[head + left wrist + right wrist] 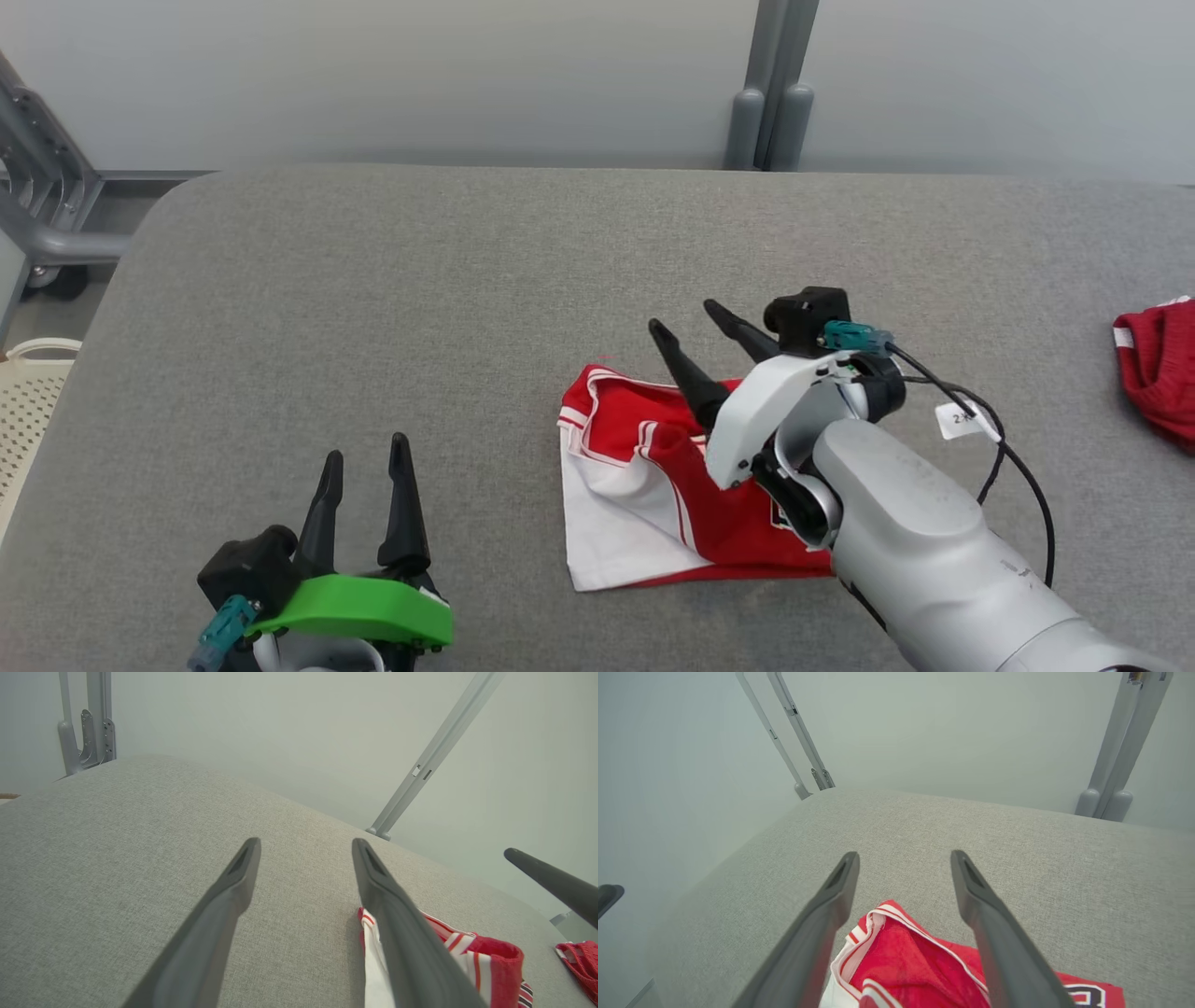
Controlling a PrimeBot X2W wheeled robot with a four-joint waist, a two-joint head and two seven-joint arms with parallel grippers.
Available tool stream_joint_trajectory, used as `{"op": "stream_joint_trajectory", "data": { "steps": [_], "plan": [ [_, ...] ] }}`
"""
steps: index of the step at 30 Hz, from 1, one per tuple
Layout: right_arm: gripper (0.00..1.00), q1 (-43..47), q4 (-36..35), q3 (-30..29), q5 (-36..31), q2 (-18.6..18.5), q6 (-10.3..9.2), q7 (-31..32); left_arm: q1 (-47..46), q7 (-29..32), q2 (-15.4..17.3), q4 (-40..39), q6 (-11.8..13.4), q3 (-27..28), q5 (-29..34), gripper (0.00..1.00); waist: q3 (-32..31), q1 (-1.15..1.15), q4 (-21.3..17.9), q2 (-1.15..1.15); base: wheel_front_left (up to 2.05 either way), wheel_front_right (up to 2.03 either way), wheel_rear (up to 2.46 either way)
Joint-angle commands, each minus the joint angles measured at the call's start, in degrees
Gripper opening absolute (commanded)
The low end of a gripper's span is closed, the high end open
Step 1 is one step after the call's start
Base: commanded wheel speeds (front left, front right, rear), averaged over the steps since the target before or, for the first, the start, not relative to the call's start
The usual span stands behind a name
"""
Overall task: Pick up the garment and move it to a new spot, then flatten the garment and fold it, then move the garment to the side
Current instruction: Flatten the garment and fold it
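Right gripper (686, 317) hovers with its fingers spread and empty, just above the far edge of the garment (644, 495). That garment, red and white, lies doubled over and rumpled on the grey table (373, 280), right of centre. By the look of it, it has been set down and loosely folded but not smoothed, and the move to the side is not yet done. Left gripper (366, 448) rests open, well apart, near the front. Another red cloth (1158, 364) lies at the right edge.

Garment (627, 485) partly behind right arm (920, 537)
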Motion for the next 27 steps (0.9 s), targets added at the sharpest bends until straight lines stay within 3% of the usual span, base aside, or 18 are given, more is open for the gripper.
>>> {"op": "stream_joint_trajectory", "data": {
  "steps": [1,4,5,6,7,8,9,21,27],
  "plan": [
    [1.00,-0.10,0.65,-1.23,-0.79,-0.16,0.00,-0.92,1.00,-0.01,0.50,-0.26,0.30,-0.04,0.58,1.00,-0.23,0.00,-0.85,0.00,0.00,0.00,0.00],
    [1.00,1.28,1.78,-6.00,-3.47,-0.96,0.00,-2.85,1.48,0.16,0.77,-1.23,0.60,-0.18,0.65,1.00,-0.10,0.00,-1.96,0.00,0.00,0.00,0.00],
    [0.78,1.84,1.85,-7.30,-3.90,-1.19,0.00,-3.11,1.64,0.23,0.78,-1.33,0.64,-0.26,0.69,1.00,-0.04,0.00,-2.20,0.00,0.00,0.00,0.00],
    [0.49,2.36,1.83,-8.50,-4.29,-1.30,0.00,-3.37,1.79,0.27,0.77,-1.45,0.65,-0.35,0.71,1.00,0.00,0.00,-2.41,0.00,0.00,0.00,0.00],
    [0.37,2.80,1.66,-9.52,-4.74,-1.39,0.00,-3.52,1.90,0.24,0.80,-1.58,0.77,-0.39,0.72,1.00,0.06,0.00,-2.59,0.00,0.00,0.00,0.00],
    [0.14,3.31,1.46,-10.59,-5.19,-1.52,0.00,-3.77,1.92,0.27,0.89,-1.69,0.85,-0.42,0.73,1.00,0.13,0.00,-2.76,0.00,0.00,0.00,0.00],
    [0.00,3.85,1.19,-11.61,-5.63,-1.71,0.00,-3.90,1.90,0.33,0.99,-1.75,0.90,-0.45,0.77,1.00,0.21,0.00,-2.89,0.00,0.00,0.00,0.00],
    [0.00,11.33,-0.09,-21.29,-9.12,-3.11,0.00,-4.77,1.01,0.80,1.50,-2.71,1.19,-1.08,1.06,1.00,1.53,0.00,-1.70,0.00,0.00,0.00,0.00],
    [0.00,13.45,1.09,-21.67,-11.08,-2.68,0.00,-4.91,0.12,0.79,1.78,-3.11,1.20,-1.04,1.07,1.00,2.71,0.00,0.62,0.00,0.00,0.00,0.00]
  ]
}}
